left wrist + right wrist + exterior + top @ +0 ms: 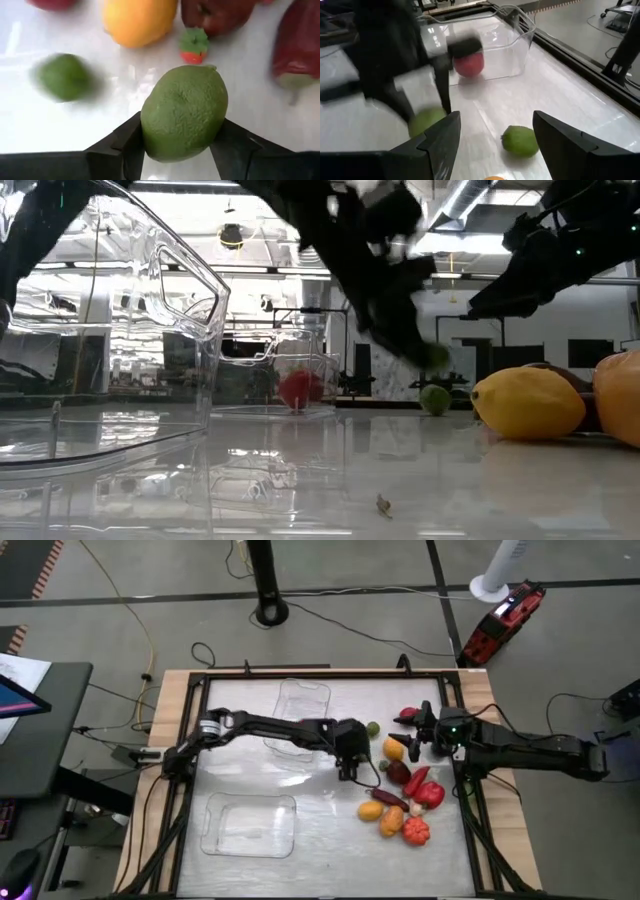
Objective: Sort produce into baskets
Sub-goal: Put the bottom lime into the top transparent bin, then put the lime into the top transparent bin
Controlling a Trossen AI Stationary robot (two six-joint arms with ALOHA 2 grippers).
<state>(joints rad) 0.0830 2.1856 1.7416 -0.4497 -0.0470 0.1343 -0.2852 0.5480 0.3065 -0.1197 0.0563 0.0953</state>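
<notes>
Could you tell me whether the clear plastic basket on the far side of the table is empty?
Not empty. The far clear plastic rectangular basket holds one round red piece of produce, seen through its wall in the low and right wrist views.

Produce pile (405, 790) at the table's right, one basket (250, 823) front-left, another (301, 705) behind.

Clear glossy plastic baskets (249, 823), pebbly matt lime (184, 112), glossy white tabletop (330, 830).
</notes>
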